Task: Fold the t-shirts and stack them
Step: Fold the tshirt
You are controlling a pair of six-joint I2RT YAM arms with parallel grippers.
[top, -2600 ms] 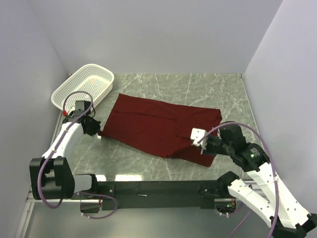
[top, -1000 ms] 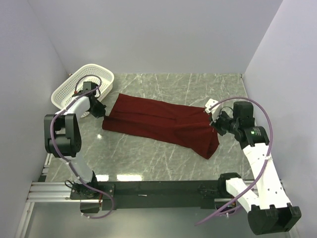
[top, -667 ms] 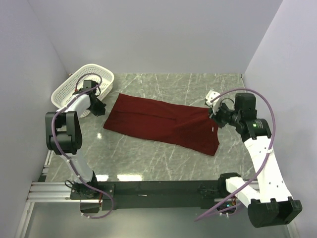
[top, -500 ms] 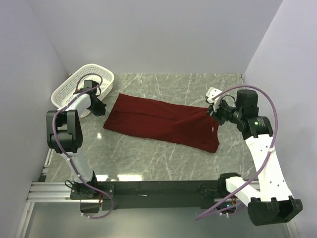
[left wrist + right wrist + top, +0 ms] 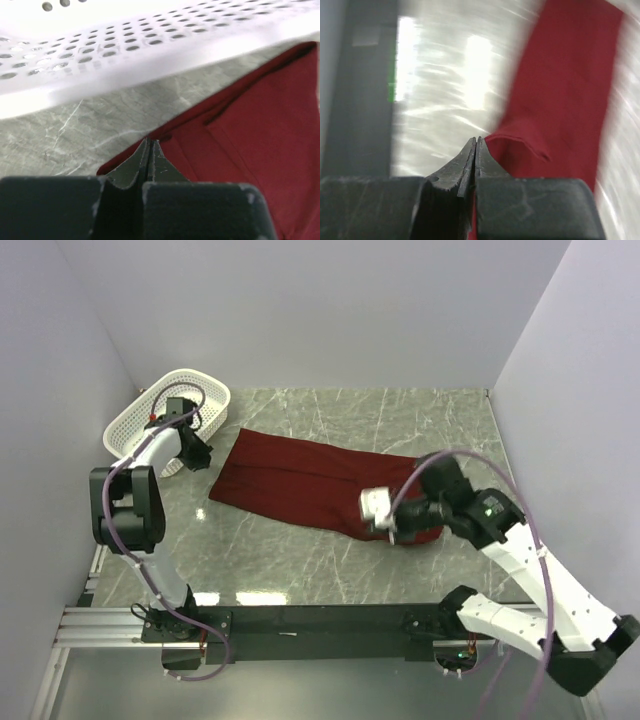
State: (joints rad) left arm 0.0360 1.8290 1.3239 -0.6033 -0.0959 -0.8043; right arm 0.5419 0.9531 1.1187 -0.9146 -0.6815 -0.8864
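maroon t-shirt (image 5: 300, 485) lies at centre of counter (image 5: 300, 565), long strip running 10 to 4 o'clock, 4 o'clock end bunched. right fingers (image 5: 465, 160) pinched shut on lifted hem at its 5 o'clock edge. left fingers (image 5: 137, 165) closed, empty, just off shirt's 9 o'clock corner, beside white perforated basket (image 5: 150, 45).

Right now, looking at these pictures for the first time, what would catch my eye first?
The maroon t-shirt, folded into a long band across the middle of the grey marble table, stands out most. The right pincer is shut at its near right end, seemingly pinching a raised fold of cloth. At the far left sits a white perforated basket, with the left pincer shut at the shirt's edge beside it.
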